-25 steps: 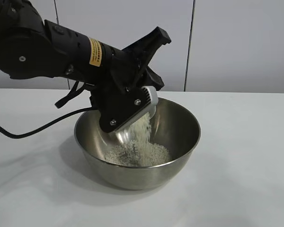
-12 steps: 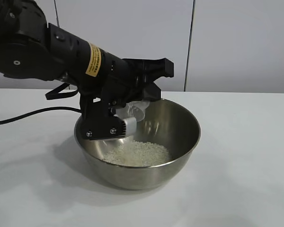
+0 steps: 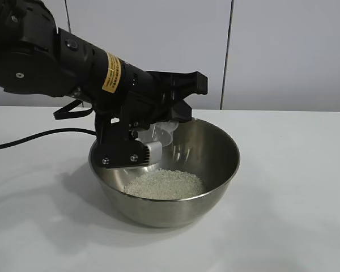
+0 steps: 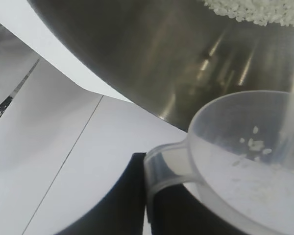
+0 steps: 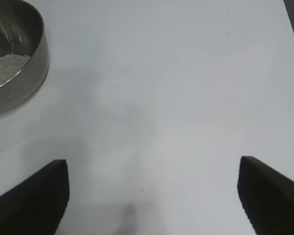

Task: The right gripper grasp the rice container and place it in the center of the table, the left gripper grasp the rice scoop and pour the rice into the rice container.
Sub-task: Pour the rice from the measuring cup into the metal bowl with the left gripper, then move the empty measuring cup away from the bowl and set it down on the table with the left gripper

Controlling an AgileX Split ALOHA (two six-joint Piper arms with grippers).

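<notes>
The steel rice container (image 3: 215,164) stands on the white table (image 3: 294,192) with a heap of rice (image 3: 164,184) in its bottom. My left gripper (image 3: 150,139) hangs over the container's left rim, shut on the handle tab of the clear rice scoop (image 3: 157,134). In the left wrist view the scoop (image 4: 245,161) holds only a few stuck grains, and my left gripper (image 4: 147,196) pinches its handle. My right gripper (image 5: 152,196) is open and empty above bare table, apart from the container (image 5: 19,73), and does not show in the exterior view.
A black cable (image 3: 39,144) trails from the left arm across the table's left side. A white panelled wall (image 3: 272,51) stands behind the table.
One second ago the scoop was tipped and rice streamed into the container. The left gripper has since tipped the scoop further over, the stream has stopped, and the heap lies flatter.
</notes>
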